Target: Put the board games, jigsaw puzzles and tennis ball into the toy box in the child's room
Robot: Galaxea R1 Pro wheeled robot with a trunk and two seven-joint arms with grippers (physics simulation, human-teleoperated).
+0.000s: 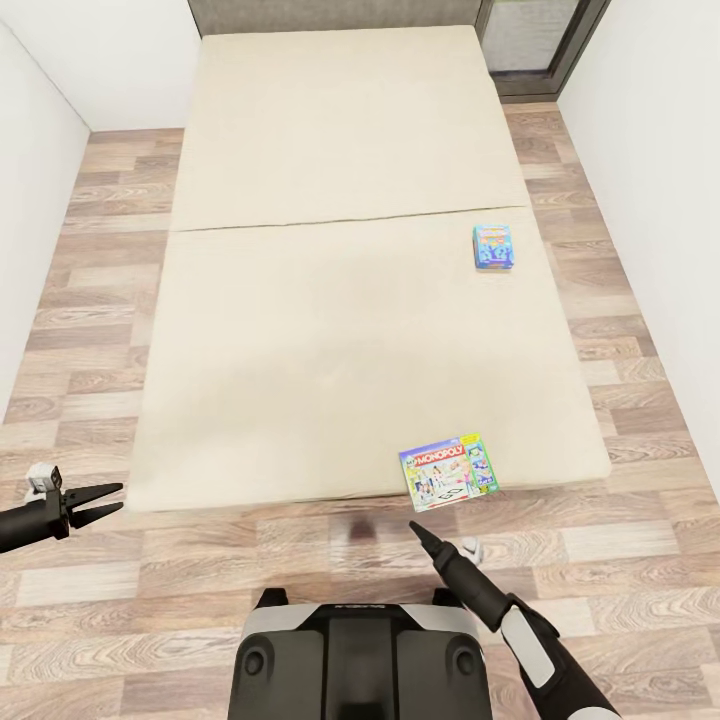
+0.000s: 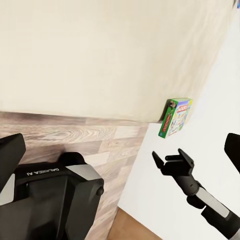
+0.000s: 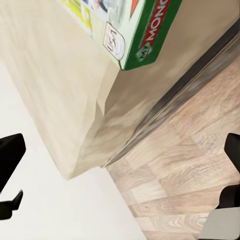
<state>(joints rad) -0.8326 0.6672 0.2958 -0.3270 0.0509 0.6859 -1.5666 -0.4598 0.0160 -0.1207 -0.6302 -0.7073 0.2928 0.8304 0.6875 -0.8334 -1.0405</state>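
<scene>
A beige bed (image 1: 340,300) fills the plank floor (image 1: 620,560), with two games (image 1: 446,472) near its right edge. The left tool (image 1: 108,500) gapes empty; the right tool (image 1: 416,528) is empty, its opening unclear.

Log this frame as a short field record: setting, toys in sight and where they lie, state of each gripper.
setting: bed on wood-plank floor, robot at its foot
Monopoly box: flat at the near edge of the bed, one corner overhanging
blue game box: flat near the bed's right edge, farther up
left gripper: jaws open, empty, over the floor off the bed's near left corner
right gripper: empty, over the floor just short of the Monopoly box
</scene>
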